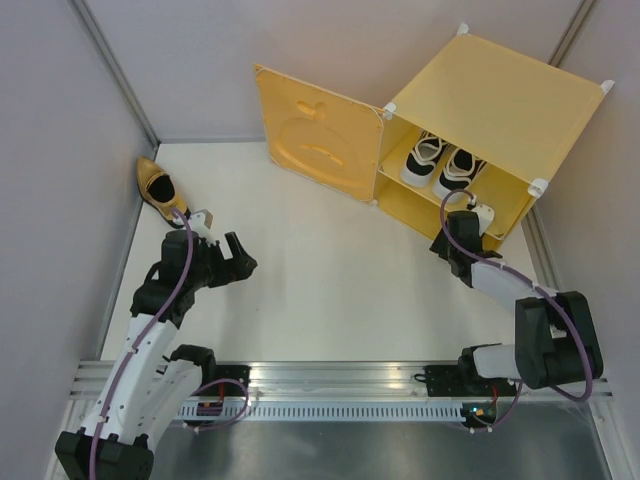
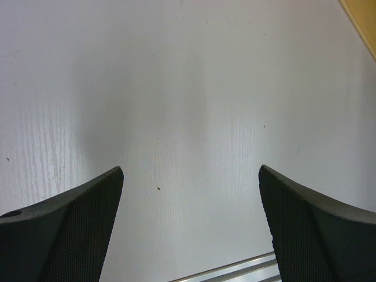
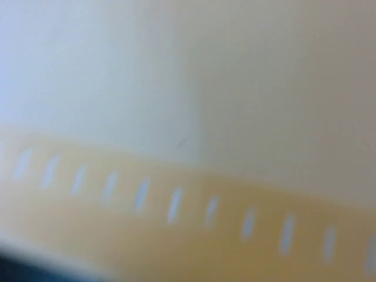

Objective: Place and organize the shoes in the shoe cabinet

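The yellow shoe cabinet (image 1: 500, 100) stands at the back right, its door (image 1: 315, 135) with the embossed face swung open to the left. Two black-and-white sneakers (image 1: 425, 155) (image 1: 458, 168) sit side by side on its upper level. One gold loafer (image 1: 160, 185) lies by the left wall. My left gripper (image 1: 238, 258) hovers open and empty over bare table (image 2: 189, 170), to the right of the loafer. My right gripper (image 1: 478, 218) is just in front of the cabinet's lower opening, fingertips over the table. The right wrist view is a blur of yellow plastic (image 3: 176, 235) with pale slits and shows no fingers.
Grey panel walls close in the table on the left (image 1: 60, 200) and right (image 1: 600, 230). An aluminium rail (image 1: 330, 375) runs along the near edge, also seen as the rail (image 2: 235, 267) under my left fingers. The open door juts over the table's back middle.
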### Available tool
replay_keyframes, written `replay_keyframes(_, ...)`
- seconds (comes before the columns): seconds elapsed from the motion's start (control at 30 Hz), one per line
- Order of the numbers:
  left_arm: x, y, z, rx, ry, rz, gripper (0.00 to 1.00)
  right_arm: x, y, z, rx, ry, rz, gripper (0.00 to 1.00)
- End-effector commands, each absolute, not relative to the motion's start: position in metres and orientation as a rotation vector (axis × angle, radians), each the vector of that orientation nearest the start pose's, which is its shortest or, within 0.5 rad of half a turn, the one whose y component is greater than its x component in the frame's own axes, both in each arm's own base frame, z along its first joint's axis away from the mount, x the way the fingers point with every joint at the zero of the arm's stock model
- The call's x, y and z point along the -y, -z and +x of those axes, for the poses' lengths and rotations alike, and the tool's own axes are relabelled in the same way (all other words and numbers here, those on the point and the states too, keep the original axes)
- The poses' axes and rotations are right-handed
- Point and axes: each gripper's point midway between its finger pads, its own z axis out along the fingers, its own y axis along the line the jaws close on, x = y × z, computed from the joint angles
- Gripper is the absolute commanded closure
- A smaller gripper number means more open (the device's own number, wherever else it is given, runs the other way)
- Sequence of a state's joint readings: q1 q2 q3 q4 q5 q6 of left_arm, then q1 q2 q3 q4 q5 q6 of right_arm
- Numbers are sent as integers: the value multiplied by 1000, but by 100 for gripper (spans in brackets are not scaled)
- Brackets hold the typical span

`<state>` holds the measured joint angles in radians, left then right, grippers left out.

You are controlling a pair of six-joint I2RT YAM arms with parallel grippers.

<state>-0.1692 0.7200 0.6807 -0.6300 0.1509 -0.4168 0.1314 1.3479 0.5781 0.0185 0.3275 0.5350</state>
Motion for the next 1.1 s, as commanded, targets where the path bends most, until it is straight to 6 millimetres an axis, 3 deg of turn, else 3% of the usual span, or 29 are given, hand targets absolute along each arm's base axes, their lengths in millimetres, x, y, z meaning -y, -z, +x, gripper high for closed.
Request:
replay_keyframes(0.0,78,-159,231,-2244,451,-185,1,-23,-102,356,-2069,-120,568,42)
replay_keyframes(0.17,77,-158,231,-2244,446,-189,2,-46,-103,317,-2217,-245,465,30)
replay_keyframes(0.2,77,-158,231,-2244,447,-191,1,-58,-113,309,-2213,-331,417,28)
replay_keyframes(0.27,76,-157,232,-2246,440,-199,1,-69,-114,291,-2252,-405,365,19)
replay_keyframes(0.53,64,-149,241,-2285,350,-294,0,-96,-169,233,-2219,-604,99,2)
replay_keyframes(0.63,56,-150,251,-2291,293,-363,0,-105,-183,219,-2205,-669,17,2)
replay_keyframes(0.73,48,-155,268,-2292,225,-440,0,-113,-202,204,-2156,-731,-57,2)
replay_keyframes(0.9,26,-182,311,-2191,92,-565,0,-112,-223,186,-2064,-722,-133,2)
replay_keyframes(1.07,-14,-183,362,-2067,-26,-730,0,-114,-235,176,-1983,-735,-155,2)
